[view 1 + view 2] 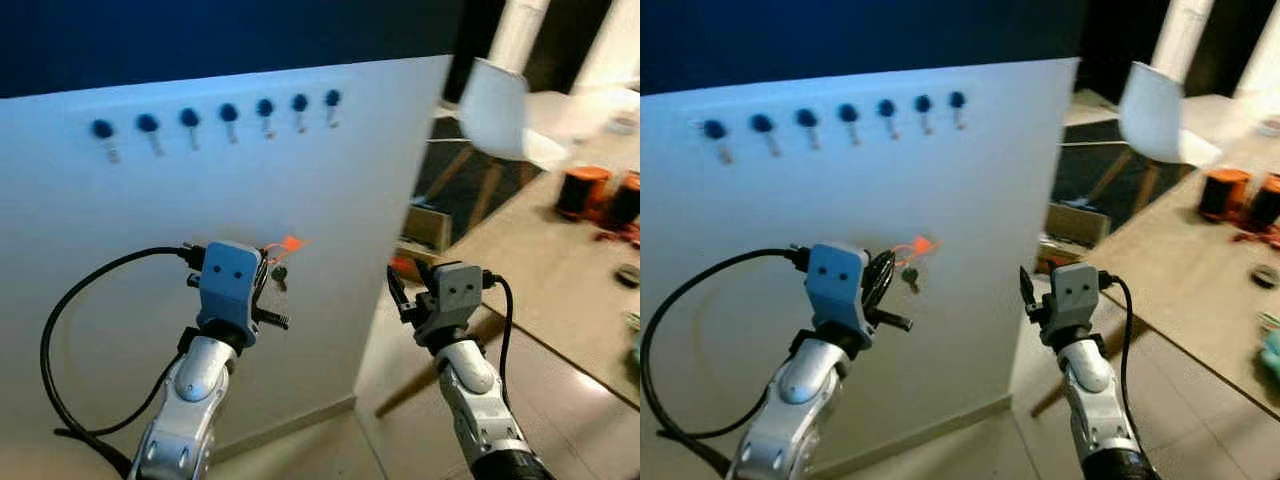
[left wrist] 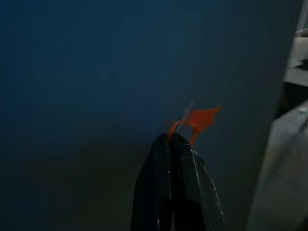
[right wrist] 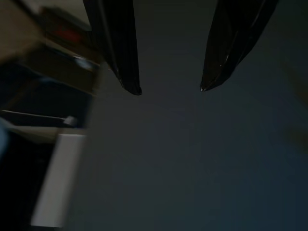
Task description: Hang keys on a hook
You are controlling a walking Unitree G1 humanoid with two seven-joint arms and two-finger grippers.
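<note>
Nearest the head camera, two silver arms reach up toward a white panel that stands upright in front of the robot. At the end of the left arm, the left gripper has its two black fingers pressed together on an orange tag and its thin loop, so its jaws are closed on the keys. A small dark key hangs just below the tag, beside the gripper's blue-grey housing and close to the face of the panel; whether it touches the panel cannot be told. A black cable arcs out from the left wrist.

Across the upper part of the panel runs a row of hooks, each with a dark round knob and a pale peg below it. The keys sit well below that row, under the hooks toward its right end.

At the panel's right edge, the right gripper is raised with its fingers spread apart, holding nothing.

Beyond the panel stand a white chair and a wooden table carrying orange spools.
</note>
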